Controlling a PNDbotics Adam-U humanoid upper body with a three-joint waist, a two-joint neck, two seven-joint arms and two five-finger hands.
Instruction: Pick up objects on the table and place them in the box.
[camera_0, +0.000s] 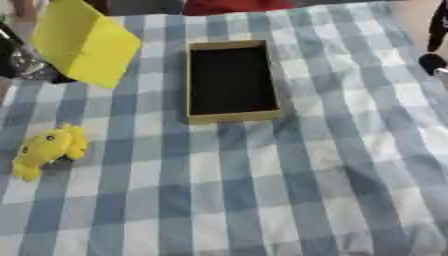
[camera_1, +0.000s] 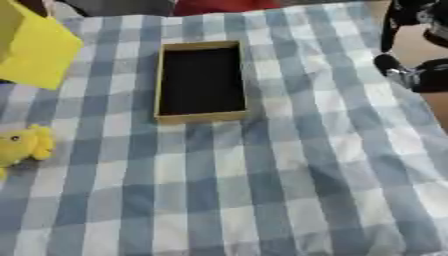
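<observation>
Fingers of your left hand (camera_0: 22, 62) are hidden behind the yellow folded card (camera_0: 87, 42) it seems to carry at upper left, so their state cannot be told; your right hand (camera_1: 411, 75), at the right edge, is open and empty. On the checked cloth (camera_0: 262, 190), the yellow plush toy (camera_0: 48, 147) lies well left of the empty box (camera_0: 229, 80). It looks soft and light: take it round the body.
</observation>
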